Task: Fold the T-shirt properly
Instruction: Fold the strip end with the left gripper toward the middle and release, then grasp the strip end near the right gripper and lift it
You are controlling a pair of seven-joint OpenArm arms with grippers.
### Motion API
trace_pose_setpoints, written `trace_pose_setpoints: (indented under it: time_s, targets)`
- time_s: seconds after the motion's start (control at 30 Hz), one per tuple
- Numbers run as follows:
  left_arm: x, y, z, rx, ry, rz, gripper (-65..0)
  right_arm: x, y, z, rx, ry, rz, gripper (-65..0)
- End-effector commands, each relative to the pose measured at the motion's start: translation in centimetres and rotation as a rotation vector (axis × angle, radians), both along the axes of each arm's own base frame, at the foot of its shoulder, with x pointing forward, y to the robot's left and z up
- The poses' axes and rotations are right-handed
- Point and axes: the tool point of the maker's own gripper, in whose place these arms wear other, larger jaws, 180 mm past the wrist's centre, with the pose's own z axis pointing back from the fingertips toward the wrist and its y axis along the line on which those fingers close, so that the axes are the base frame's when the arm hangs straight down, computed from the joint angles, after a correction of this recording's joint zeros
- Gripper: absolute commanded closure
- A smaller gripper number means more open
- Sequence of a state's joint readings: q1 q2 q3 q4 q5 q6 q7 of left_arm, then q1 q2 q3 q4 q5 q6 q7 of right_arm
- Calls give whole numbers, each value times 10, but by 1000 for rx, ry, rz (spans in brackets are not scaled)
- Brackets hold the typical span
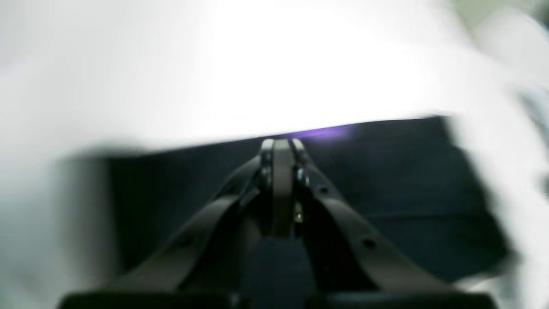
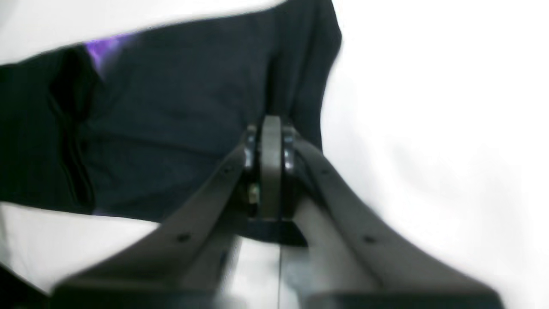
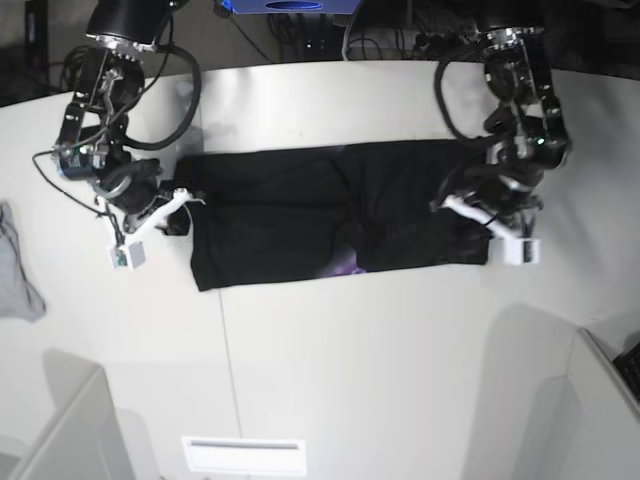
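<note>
We find the T-shirt lying folded lengthwise on the table. Left fingers and right fingers are pressed together; neither pinches cloth.

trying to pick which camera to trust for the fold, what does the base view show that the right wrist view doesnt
Only the base view shows the whole T-shirt lying as a long band across the white table, both arms at its ends with the left gripper at one end, and a grey cloth at the table edge.

Only the right wrist view shows the right gripper close up, jaws together at the cloth edge.

Both show black fabric, a purple patch of print and the white table.
</note>
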State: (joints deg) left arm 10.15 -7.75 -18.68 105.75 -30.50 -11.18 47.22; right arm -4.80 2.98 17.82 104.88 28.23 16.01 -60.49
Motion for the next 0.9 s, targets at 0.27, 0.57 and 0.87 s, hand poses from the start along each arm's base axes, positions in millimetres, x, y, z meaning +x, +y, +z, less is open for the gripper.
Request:
trace_pose_setpoints:
  time_s: [0.27,0.57,0.87]
  targets:
    - [-67,133,4,222,33,106,0,30,-8,-1,347,29,-45,-434]
    - [-104,164,-37,313,126,96,0,54,0,-26,410,132,-27,-437]
    - [-102,151,-43,286,120,93,0,40,1,-54,298,237,24,-438]
